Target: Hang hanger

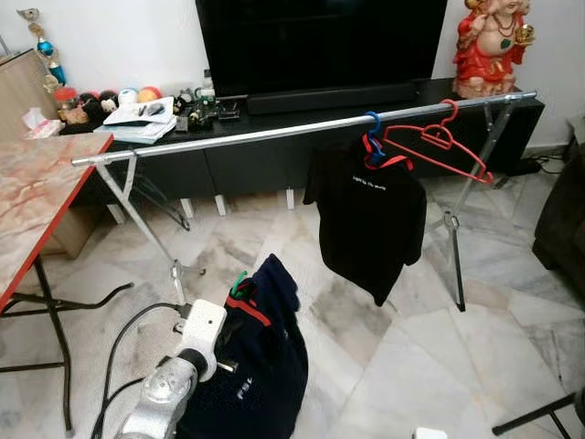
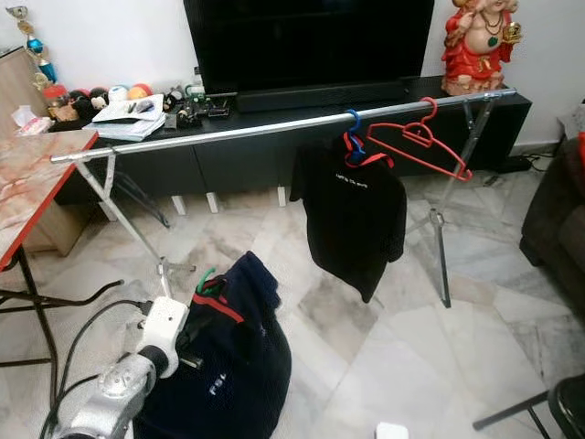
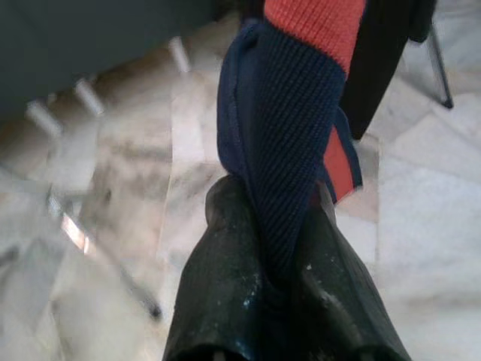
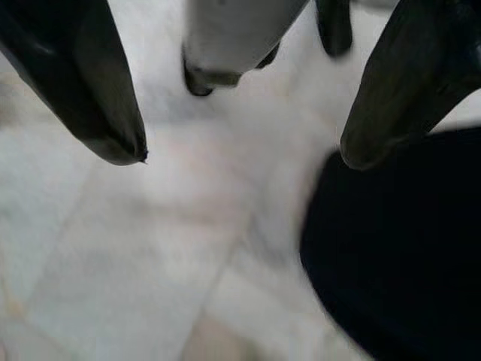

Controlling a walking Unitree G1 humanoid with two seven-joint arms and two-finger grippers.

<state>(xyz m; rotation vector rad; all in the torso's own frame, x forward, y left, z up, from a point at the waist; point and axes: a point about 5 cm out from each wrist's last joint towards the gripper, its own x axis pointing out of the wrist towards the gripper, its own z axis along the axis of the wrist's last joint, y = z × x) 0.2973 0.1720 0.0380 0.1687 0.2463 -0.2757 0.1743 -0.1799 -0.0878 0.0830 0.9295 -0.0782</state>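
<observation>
My left gripper (image 3: 274,226) is shut on the collar of a navy garment (image 1: 260,366) with red trim. The garment hangs on a green hanger whose hook (image 1: 239,283) sticks up above my left wrist (image 1: 203,334), low before the rail. The long silver rail (image 1: 274,133) runs across the room. A black T-shirt (image 1: 366,215) hangs from it on a blue hanger (image 1: 372,123), and an empty red hanger (image 1: 439,142) hangs just to the right. My right gripper (image 4: 240,154) is open above the floor, next to a dark shape (image 4: 398,263).
A red-edged marble-patterned table (image 1: 37,201) stands at the left. A black TV console (image 1: 247,160) with a TV (image 1: 320,46) and a statue (image 1: 489,46) lies behind the rail. The rack's legs (image 1: 137,219) (image 1: 457,247) reach the floor. A dark sofa (image 1: 562,219) is at the right; a cable (image 1: 119,347) trails below.
</observation>
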